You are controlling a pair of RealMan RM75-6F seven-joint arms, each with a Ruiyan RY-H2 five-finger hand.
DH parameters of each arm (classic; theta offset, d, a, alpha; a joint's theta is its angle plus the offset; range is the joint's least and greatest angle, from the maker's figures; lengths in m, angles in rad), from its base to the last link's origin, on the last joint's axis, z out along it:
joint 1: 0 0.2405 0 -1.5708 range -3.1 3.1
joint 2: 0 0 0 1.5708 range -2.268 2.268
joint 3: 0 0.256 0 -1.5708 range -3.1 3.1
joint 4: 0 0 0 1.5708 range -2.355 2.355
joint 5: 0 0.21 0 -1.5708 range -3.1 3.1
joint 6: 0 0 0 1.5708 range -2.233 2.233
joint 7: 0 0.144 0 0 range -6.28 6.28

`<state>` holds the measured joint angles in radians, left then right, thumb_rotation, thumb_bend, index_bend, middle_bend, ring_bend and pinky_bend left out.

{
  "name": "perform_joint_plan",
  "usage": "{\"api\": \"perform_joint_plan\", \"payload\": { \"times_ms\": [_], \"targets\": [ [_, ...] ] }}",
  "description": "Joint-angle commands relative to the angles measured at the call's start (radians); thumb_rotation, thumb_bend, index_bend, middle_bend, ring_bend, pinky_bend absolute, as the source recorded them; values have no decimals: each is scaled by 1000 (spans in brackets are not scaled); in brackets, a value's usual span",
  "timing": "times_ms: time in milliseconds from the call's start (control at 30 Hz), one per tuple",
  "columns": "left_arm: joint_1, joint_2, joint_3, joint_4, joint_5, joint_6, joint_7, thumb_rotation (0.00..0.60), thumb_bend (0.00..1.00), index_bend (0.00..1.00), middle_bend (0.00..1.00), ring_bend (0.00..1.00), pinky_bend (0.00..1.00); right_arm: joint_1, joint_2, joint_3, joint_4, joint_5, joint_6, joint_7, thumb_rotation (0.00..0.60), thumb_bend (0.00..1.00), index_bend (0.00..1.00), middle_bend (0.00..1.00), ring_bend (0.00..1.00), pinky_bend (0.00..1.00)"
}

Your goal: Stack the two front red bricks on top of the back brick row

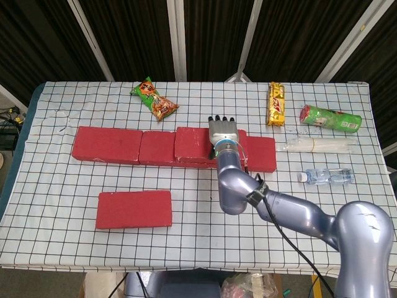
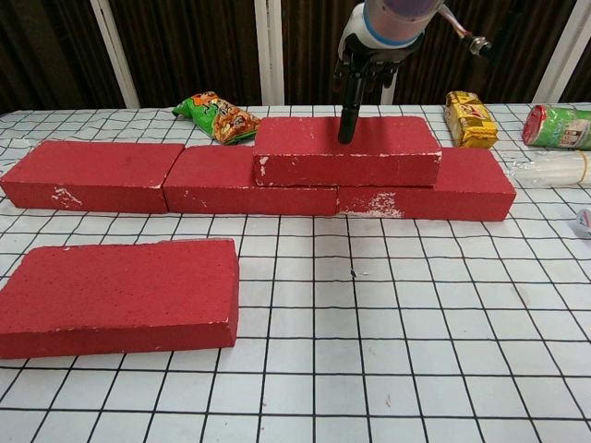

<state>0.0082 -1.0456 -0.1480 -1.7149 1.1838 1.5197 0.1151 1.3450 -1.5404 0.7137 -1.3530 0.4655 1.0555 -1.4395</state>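
With one brick [image 2: 346, 149] seated on row [image 2: 175, 175], right hand [image 2: 355, 78] above it, fingers apart, gripping nothing; front brick [image 2: 115, 295] awaiting pickup.

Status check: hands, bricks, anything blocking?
Right hand above the stacked brick, grip unclear. Left hand out of view. Front brick not yet stacked. Nothing blocking it.

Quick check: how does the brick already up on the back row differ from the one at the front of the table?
The stacked brick rests on the back row, bridging two bricks; the front brick lies flat on the tablecloth, apart from the row. The right hand hovers at the stacked brick; nothing is near the front brick. The stacked brick sits right of centre, the front brick left. Both are red, chipped blocks, seemingly alike in shape.
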Motion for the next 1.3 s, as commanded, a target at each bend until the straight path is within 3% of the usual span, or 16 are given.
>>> {"api": "perform_joint_plan", "payload": {
  "times_ms": [33, 167, 333, 433, 600, 733, 933, 1067, 1300],
  "targets": [
    [-3, 1, 7, 1, 14, -6, -4, 600, 0, 59, 0, 0, 9, -142, 163, 8, -259, -119, 36, 139, 600, 133, 36, 0, 0, 0],
    [-4, 1, 20, -3, 43, -10, -9, 600, 0, 57, 0, 0, 9, -296, 300, -27, -454, -269, 31, 269, 600, 133, 36, 0, 0, 0],
    [-3, 6, 46, -13, 105, -9, -27, 600, 0, 56, 0, 0, 9, -577, 464, -71, -663, -574, -18, 556, 600, 132, 36, 0, 0, 0],
    [-4, 4, 61, -9, 148, -4, -34, 600, 0, 56, 0, 0, 9, -760, 540, -107, -734, -794, -50, 745, 600, 133, 36, 0, 0, 0],
    [-10, -15, 74, 0, 185, -1, -16, 600, 0, 56, 0, 0, 9, -972, 609, -208, -766, -1128, -25, 947, 600, 134, 36, 0, 0, 0],
    [-20, -39, 83, 5, 216, -2, -3, 600, 0, 56, 0, 0, 30, -1111, 599, -304, -759, -1390, 90, 1087, 600, 133, 36, 0, 0, 0],
    [-39, -82, 100, 33, 278, -6, 5, 600, 0, 52, 0, 0, 36, -1254, 523, -492, -717, -1713, 296, 1111, 600, 133, 36, 0, 0, 0],
    [-59, -83, 122, 23, 318, -38, 21, 600, 0, 50, 0, 0, 35, -1308, 460, -569, -666, -1840, 395, 1105, 600, 133, 36, 0, 0, 0],
    [-77, -139, 107, -27, 396, 13, 62, 600, 0, 55, 0, 0, 0, -1334, 391, -624, -575, -1944, 463, 1080, 600, 133, 36, 0, 0, 0]
  ]
}}
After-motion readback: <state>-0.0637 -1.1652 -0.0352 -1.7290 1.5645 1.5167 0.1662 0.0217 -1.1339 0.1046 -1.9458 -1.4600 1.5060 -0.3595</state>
